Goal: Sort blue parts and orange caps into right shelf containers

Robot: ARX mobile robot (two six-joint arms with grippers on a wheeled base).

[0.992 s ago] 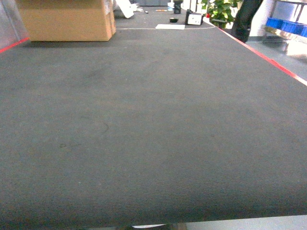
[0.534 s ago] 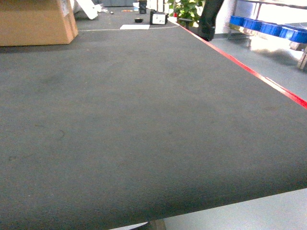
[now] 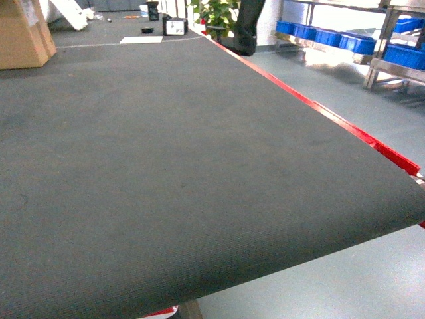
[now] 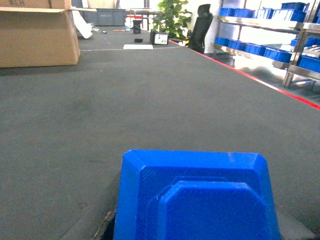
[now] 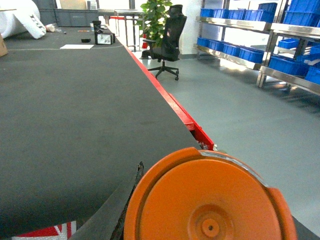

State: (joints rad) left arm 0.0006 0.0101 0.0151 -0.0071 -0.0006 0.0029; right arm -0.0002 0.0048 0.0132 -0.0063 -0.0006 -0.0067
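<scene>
Blue part [image 4: 195,200] and orange cap [image 5: 207,200] fill wrist views; pincers' grip unseen.

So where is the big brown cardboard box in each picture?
Head view: the cardboard box is in the top left corner, cut off by the edge.
Left wrist view: it sits at the top left, on the far end of the dark table.
Right wrist view: only a sliver shows at the left edge, near the top.
Shared landmark: the green plant at the table's far right end shows in all three views.
</scene>
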